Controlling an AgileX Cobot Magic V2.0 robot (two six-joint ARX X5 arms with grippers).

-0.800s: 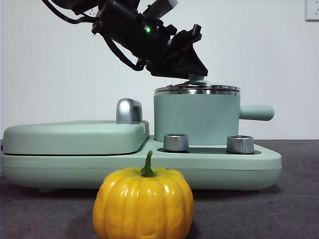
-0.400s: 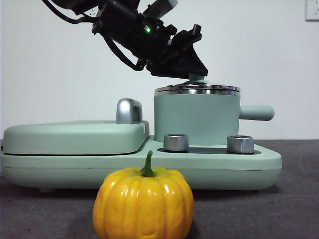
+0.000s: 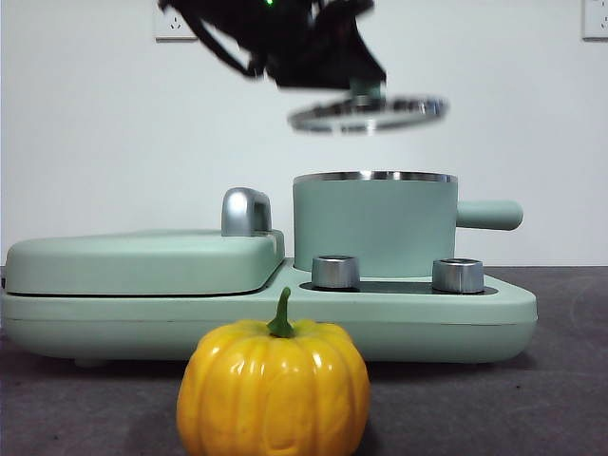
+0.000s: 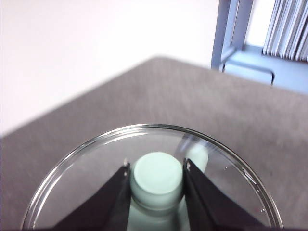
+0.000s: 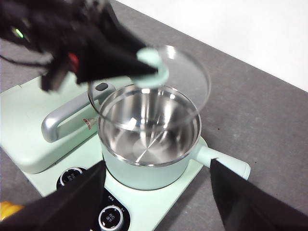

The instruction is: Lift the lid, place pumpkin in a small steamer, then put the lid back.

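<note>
My left gripper (image 3: 363, 90) is shut on the mint-green knob (image 4: 157, 179) of the glass lid (image 3: 369, 113) and holds the lid tilted in the air above the small steamer (image 3: 375, 228). The lid also shows in the right wrist view (image 5: 180, 91), over the open steel inside of the pot (image 5: 149, 137). The yellow-orange pumpkin (image 3: 274, 387) stands on the table in front of the cooker, near the camera. My right gripper (image 5: 156, 192) is open and empty, hovering well above the steamer's near side.
The steamer sits on a mint-green cooker base (image 3: 475, 318) with two steel dials (image 3: 335, 272). A flat mint-green griddle cover (image 3: 142, 261) with a steel handle (image 3: 245, 211) lies to its left. The steamer's side handle (image 3: 489, 215) sticks out to the right.
The left gripper has lifted the lid off the steamer and raised it. The pot now stands open. The pumpkin has not moved.
</note>
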